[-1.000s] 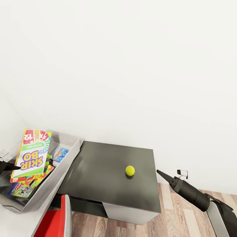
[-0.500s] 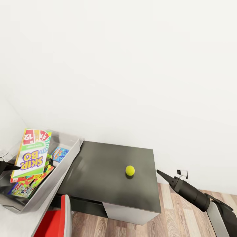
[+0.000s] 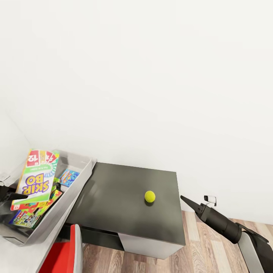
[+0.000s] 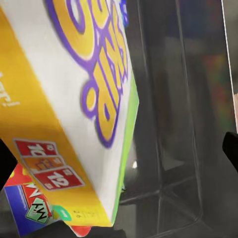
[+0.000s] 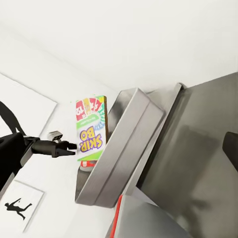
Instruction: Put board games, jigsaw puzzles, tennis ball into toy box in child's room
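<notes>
The light grey toy box (image 3: 77, 182) stands at the left end of the table. The Skip-Bo board game (image 3: 36, 178) leans tilted in it over the jigsaw puzzles (image 3: 40, 210) and a blue game box (image 3: 69, 177). My left gripper (image 3: 9, 194) is at the Skip-Bo's near edge, open; in the left wrist view the Skip-Bo lid (image 4: 74, 99) lies beside one finger and far from the other (image 4: 231, 148). The tennis ball (image 3: 149, 196) rests on the table's dark lower section (image 3: 113, 193). My right gripper (image 3: 186, 201) hangs open beyond that section's right edge, apart from the ball.
A red chair (image 3: 62, 254) stands in front of the table at the lower left. Wood-plank floor (image 3: 212, 250) lies to the right, with my right arm's wrist camera showing beside its gripper. A white wall backs the table.
The Skip-Bo box has tipped slightly down and to the left into the toy box. The right arm and the ball have not moved.
</notes>
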Tool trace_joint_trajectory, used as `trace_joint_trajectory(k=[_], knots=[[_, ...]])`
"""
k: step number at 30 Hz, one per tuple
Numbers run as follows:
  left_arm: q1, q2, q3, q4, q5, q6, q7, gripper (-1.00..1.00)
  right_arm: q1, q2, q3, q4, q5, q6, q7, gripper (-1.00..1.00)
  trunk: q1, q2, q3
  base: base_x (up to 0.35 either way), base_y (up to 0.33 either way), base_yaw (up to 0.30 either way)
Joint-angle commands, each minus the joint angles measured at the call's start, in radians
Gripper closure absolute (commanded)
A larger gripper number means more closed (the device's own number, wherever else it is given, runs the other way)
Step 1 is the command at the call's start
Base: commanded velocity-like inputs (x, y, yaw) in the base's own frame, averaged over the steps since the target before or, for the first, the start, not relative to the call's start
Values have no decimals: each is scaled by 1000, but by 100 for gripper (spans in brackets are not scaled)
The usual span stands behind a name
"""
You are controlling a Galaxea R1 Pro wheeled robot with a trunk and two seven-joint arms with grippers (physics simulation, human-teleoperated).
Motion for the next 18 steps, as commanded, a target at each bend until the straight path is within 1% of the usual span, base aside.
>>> trace_joint_trajectory(k=[1,18], knots=[[-1,-1,3,-1,-10,11,-9,-100,-1,0,0,0,-4,6,0,-100,1,-2,-2,0,0,0],[-1,1,3,-6,-10,11,-9,-100,-1,-1,0,0,-5,7,1,-100,1,-2,-2,0,0,0]])
